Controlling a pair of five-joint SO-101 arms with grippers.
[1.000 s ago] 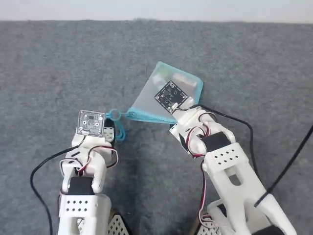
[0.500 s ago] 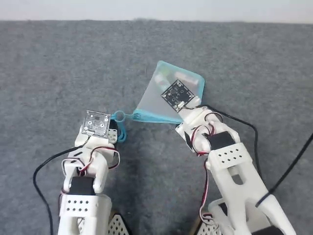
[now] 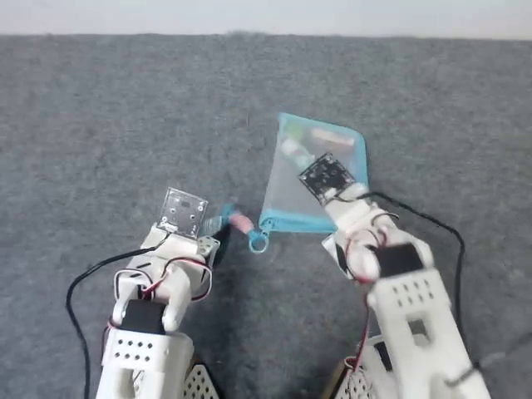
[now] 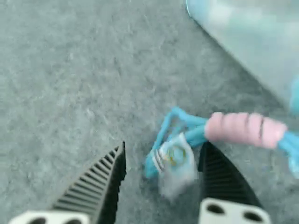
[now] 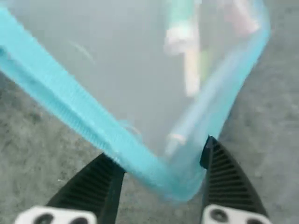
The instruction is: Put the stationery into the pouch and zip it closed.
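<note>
Straddling pouch corner: right fingers.

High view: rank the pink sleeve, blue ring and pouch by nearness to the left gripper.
1. The pink sleeve, just beside the left gripper.
2. The blue ring, slightly beyond the sleeve.
3. The pouch, farthest, past the ring.

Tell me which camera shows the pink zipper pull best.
The left wrist view: the pink zipper pull lies close up, just beyond the left gripper. The high view shows it small, beside the pouch. The right wrist view faces the pouch's corner.
</note>
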